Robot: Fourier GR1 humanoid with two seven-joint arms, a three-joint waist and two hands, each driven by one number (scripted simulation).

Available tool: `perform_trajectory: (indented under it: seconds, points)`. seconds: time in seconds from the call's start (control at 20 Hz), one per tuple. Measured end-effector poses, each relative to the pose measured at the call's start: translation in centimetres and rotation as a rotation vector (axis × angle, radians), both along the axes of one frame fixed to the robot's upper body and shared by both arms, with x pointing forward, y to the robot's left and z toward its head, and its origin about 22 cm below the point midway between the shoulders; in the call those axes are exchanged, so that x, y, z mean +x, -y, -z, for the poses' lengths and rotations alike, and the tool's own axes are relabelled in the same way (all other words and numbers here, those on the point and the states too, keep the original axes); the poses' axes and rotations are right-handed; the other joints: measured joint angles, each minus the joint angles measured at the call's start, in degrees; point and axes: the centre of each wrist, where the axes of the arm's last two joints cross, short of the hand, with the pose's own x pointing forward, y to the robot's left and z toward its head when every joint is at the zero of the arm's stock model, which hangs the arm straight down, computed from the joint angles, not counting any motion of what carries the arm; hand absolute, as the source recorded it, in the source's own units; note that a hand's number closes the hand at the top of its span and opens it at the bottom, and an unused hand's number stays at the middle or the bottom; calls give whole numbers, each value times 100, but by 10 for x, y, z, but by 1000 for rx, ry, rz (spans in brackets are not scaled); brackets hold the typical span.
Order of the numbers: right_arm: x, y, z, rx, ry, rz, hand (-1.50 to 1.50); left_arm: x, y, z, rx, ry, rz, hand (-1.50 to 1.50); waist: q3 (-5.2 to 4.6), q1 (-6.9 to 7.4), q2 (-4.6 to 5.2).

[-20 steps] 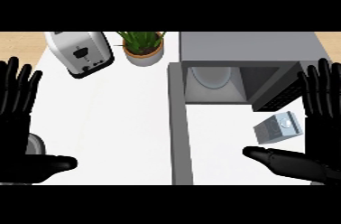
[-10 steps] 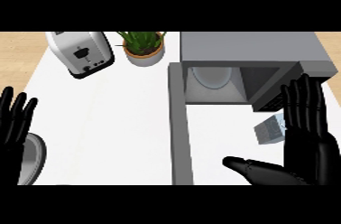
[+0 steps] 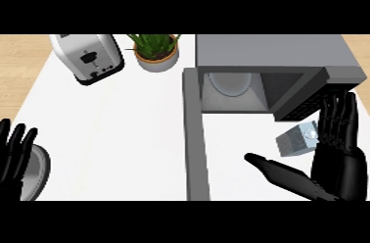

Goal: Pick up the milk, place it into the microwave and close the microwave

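Milk (image 3: 296, 140) sits on counter, below open microwave (image 3: 271, 75). Right hand (image 3: 334, 158) fingers straight, thumb spread, holding nothing; it has moved inward, now just beside carton. Grasp looks next. Left hand (image 3: 14, 156) still moving, open at left edge.

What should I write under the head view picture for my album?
Right hand open beside the milk, in front of the open microwave.

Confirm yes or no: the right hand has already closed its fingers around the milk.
No. The right hand is open, fingers straight and thumb spread, and the milk lies on the counter beside it, ungrasped.
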Motion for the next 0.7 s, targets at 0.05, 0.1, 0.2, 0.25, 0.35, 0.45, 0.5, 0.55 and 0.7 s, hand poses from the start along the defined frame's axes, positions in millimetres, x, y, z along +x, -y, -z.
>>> perform_trajectory:
  seconds: [0.05, 0.1, 0.2, 0.25, 0.35, 0.45, 0.5, 0.55, 0.7]
  points:
    - [-2, 3, 2, -7, 0, 21, -150, -5, 0, 0, 0, -3, 1, -150, 1, 0, 0]
    - [-1, 5, 7, -11, 0, 39, -150, -10, 0, 0, 1, -1, 1, -150, 1, 3, -1]
    - [7, 9, 11, -22, -1, 67, -150, -13, -9, 2, 0, -5, 0, -150, 2, 6, 1]
    - [7, 15, 12, -29, -2, 81, -150, -16, -9, 3, -3, -7, -3, -150, 1, 5, 2]
    - [9, 17, 26, -38, -7, 107, -150, -20, -11, -1, -2, -7, 1, -150, 1, 5, 1]
    - [14, 22, 30, -39, -17, 121, -150, -24, -12, 1, 0, -10, 3, -150, 2, 6, 3]
    - [19, 25, 35, -42, -22, 128, -150, -25, -12, 3, 0, -9, 9, -150, 2, 7, 2]
    - [16, 26, 39, -40, -26, 139, -150, -30, -11, 2, 2, -5, 8, -150, 2, 8, 2]
    - [18, 29, 57, -37, -45, 161, -150, -30, -12, 10, 2, -3, 4, -150, 2, 4, 3]
